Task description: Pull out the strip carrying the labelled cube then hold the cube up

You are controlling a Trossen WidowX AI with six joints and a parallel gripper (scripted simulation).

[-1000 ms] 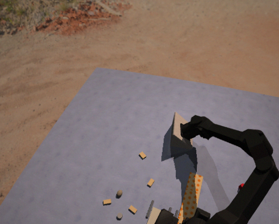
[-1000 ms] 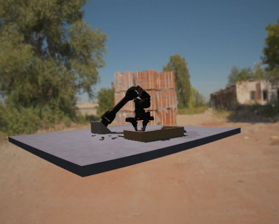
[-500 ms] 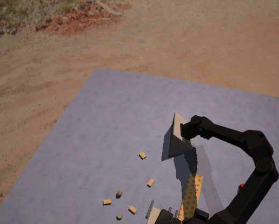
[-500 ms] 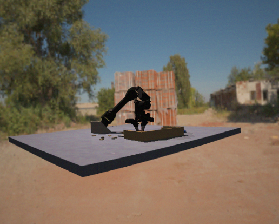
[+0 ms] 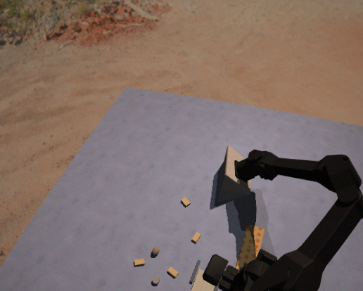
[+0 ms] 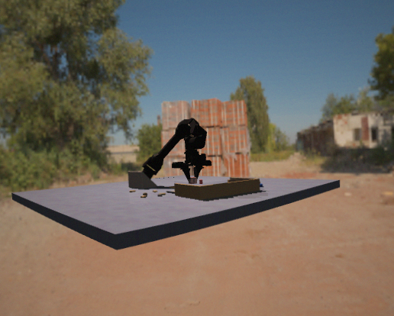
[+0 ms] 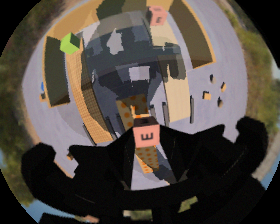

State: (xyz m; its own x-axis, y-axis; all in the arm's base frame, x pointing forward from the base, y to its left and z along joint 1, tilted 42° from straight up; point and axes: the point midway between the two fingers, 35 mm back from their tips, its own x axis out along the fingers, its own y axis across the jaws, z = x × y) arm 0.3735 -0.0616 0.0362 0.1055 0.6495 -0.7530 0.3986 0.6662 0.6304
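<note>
Got my claw (image 7: pixel 145 141) clamped on the labelled cube (image 7: pixel 145 135), right over its dotted strip (image 5: pixel 250 246), ready to lift.

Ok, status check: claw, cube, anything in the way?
Claw shut on the pink labelled cube. Cube low over the dotted strip, not yet held up. Nothing seen blocking the lift.

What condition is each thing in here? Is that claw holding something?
End effector: shut on the pink labelled cube.
Dotted orange strip: flat on the table, under the end effector.
Green cube: loose, untouched.
Small tan blocks: scattered on the table.
</note>
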